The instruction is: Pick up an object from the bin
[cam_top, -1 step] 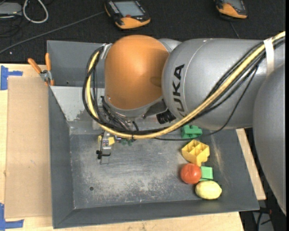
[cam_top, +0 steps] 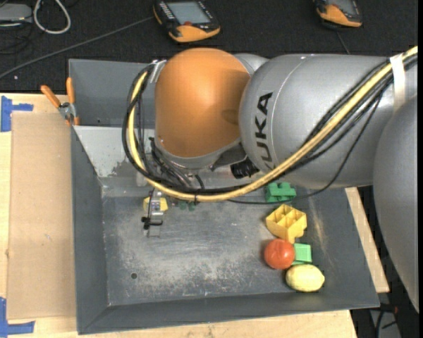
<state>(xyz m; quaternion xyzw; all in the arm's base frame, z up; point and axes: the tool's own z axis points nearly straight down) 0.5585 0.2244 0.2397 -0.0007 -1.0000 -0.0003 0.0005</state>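
My gripper (cam_top: 154, 215) hangs below the orange cover, low over the bin floor in the left middle of the bin. A small yellow bit (cam_top: 158, 204) shows right at the gripper; I cannot tell whether it is a loose thing or part of the tool. The nearest clear loose things lie well to the right: a green block (cam_top: 280, 191) by the arm and a yellow ribbed piece (cam_top: 286, 222) just below it.
At the bin's right front lie a red ball (cam_top: 279, 253), a small green cube (cam_top: 302, 252) and a yellow lemon-shaped thing (cam_top: 305, 278), close together. The arm and its cables cover the back middle and right of the bin.
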